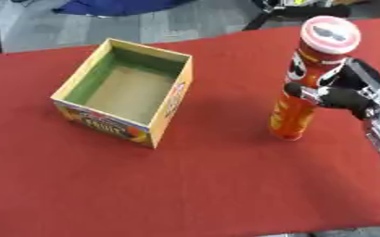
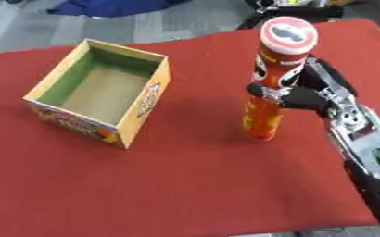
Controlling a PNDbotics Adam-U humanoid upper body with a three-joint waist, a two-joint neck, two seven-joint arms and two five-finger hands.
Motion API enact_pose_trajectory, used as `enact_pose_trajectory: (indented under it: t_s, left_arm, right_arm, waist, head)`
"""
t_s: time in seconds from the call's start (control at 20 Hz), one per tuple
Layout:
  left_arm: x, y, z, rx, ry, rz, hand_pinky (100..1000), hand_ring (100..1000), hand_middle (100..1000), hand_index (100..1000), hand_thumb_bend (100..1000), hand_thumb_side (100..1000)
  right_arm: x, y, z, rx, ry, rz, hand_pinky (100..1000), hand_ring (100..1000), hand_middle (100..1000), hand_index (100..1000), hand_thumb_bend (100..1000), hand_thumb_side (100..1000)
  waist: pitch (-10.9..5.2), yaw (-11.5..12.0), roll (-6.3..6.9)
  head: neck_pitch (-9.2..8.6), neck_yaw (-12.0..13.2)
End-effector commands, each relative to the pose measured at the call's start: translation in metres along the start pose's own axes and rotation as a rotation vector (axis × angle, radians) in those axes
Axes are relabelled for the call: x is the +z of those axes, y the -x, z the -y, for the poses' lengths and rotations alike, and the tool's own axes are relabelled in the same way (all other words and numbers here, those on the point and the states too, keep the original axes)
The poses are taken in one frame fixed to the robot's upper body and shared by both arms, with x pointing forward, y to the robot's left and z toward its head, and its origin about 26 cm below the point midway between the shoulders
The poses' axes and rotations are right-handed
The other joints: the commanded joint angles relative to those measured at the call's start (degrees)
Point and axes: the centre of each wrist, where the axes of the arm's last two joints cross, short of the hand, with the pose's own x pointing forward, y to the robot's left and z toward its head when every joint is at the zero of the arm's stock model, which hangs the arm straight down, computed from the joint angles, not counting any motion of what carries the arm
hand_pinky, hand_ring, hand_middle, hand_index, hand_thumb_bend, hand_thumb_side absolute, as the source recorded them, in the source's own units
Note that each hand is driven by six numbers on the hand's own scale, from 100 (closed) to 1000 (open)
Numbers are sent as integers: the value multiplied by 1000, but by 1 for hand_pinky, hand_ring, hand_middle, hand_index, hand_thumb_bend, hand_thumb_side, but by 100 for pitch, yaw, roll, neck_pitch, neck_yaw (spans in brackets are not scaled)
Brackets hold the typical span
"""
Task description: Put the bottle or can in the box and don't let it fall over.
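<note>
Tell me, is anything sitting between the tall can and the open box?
Nothing: between the can and box only bare red tablecloth shows, in both eye views.

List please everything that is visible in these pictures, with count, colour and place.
box: one, yellow outside, green inside walls, open top, nothing inside, left on the table.
can: one tall tube, red and orange, pale lid, upright on the cloth, right of the box.
tablecloth: one, red, covers the table.
blue fabric: one, on the floor beyond the table.
right hand: one, black and silver, fingers curled round the can's middle.
</note>
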Motion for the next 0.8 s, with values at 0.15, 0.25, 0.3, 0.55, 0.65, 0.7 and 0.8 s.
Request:
enact_pose_trajectory:
  t_s: [0.15, 0.25, 0.3, 0.55, 0.65, 0.7, 0.8]
  left_arm:
    - [-4, -10, -2, -2, -2, 38, 768, 810, 758, 813, 508, 793]
    - [-4, -10, -2, -2, -1, 38, 768, 810, 758, 813, 506, 793]
    - [-4, -10, -2, -2, -1, 39, 768, 810, 758, 813, 506, 793]
    - [-5, -11, -1, -3, 1, 42, 769, 811, 758, 813, 505, 793]
    - [-5, -11, -1, -5, 1, 43, 769, 811, 758, 812, 505, 793]
    - [-5, -11, -1, -5, 1, 43, 769, 811, 758, 812, 505, 793]
    - [-5, -11, -1, -5, 1, 44, 769, 811, 758, 812, 503, 794]
  right_arm:
    - [-4, -8, 4, -5, 7, 9, 816, 803, 688, 740, 568, 191]
    - [-4, -8, 4, -11, 8, 6, 816, 798, 661, 716, 538, 170]
    - [-4, -9, 4, -14, 8, 6, 816, 795, 649, 706, 522, 153]
    - [-5, -10, 2, -24, 5, 9, 812, 770, 581, 644, 452, 100]
    - [-5, -11, 2, -27, 4, 11, 811, 761, 563, 627, 435, 100]
    - [-4, -10, 2, -28, 3, 11, 810, 758, 557, 621, 426, 100]
    - [-1, -10, 3, -29, 2, 10, 808, 746, 535, 600, 423, 100]
  waist:
    - [-37, 17, -10]
    - [-36, 19, -11]
    - [-35, 20, -12]
    - [-31, 23, -12]
    - [-27, 24, -12]
    - [-24, 23, -12]
    - [-21, 23, -13]
  head:
    - [-67, -8]
    - [-68, -9]
    - [-66, -9]
    - [-69, -9]
    - [-65, -9]
    - [-64, -9]
    - [-67, -10]
